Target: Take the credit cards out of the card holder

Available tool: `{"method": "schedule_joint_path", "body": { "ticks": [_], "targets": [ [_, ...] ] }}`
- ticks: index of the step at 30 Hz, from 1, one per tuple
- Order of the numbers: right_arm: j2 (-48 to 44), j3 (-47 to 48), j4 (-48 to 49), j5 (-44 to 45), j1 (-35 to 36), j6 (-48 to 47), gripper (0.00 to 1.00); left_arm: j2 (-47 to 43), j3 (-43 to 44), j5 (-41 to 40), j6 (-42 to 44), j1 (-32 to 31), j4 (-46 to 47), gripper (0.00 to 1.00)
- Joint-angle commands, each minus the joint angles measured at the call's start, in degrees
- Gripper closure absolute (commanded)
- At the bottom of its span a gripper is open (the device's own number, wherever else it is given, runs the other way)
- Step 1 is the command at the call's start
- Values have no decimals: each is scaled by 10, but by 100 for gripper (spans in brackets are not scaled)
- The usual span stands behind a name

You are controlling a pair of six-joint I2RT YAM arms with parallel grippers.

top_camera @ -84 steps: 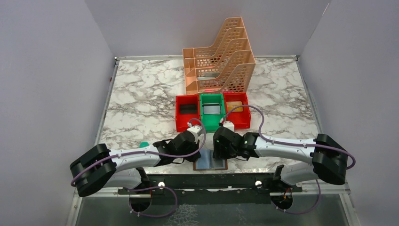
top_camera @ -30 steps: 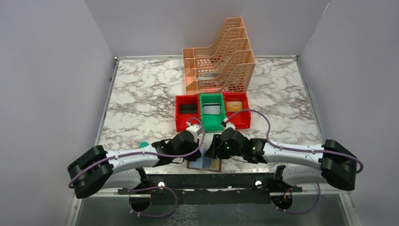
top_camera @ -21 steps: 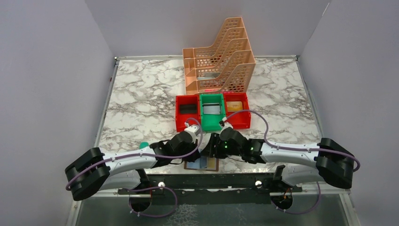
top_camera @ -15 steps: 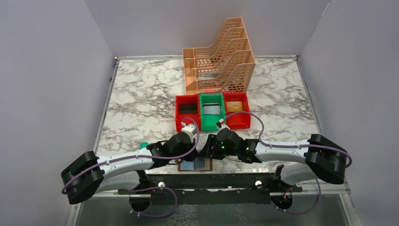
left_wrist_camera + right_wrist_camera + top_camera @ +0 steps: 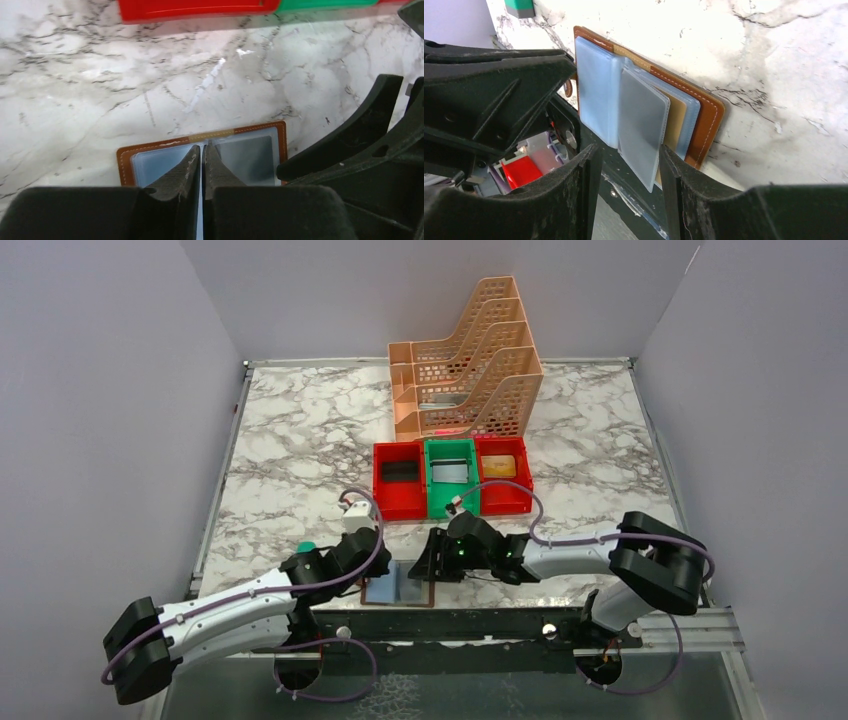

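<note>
Card holder's plastic sleeve between fingers of my open, empty right gripper (image 5: 630, 155); left gripper (image 5: 202, 150) closed on nothing above card holder (image 5: 706, 120). Crooked close probably jams sleeve lol.

No text, label, brand, number or sign can be read in any view. The brown leather card holder (image 5: 706, 117) and the silvery grey plastic sleeve in it show only plain faces, with no legible print.
</note>
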Motion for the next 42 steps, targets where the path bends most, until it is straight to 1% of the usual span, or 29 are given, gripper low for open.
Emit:
{"method": "schedule_joint_path", "body": {
  "ticks": [1,4,9,12,15,19,25,30,33,39,42],
  "targets": [
    [25,18,46,-34,4,15,50,-40,-22,-88,-95,-3,-72,89],
    [34,14,66,-37,4,26,50,-52,-43,-104,-142,-3,-79,84],
    [52,18,80,-51,5,31,50,-57,-53,-122,-183,-3,-110,78],
    [58,20,82,-52,5,33,50,-61,-51,-134,-190,-3,-119,72],
    [62,20,84,-52,4,33,50,-69,-44,-147,-197,-3,-133,69],
    [64,20,85,-52,5,33,50,-78,-30,-163,-198,-3,-148,59],
    [66,21,99,-59,4,35,50,-81,-28,-180,-233,-2,-172,55],
    [72,23,115,-71,4,40,50,-97,-56,-180,-276,-3,-175,54],
    [74,27,116,-74,3,41,50,-115,-76,-161,-292,-3,-173,55],
    [77,34,126,-79,4,42,50,-162,-86,-130,-263,-3,-166,64],
    [76,38,132,-84,3,44,50,-167,-94,-96,-238,-3,-127,69]
  ]
}}
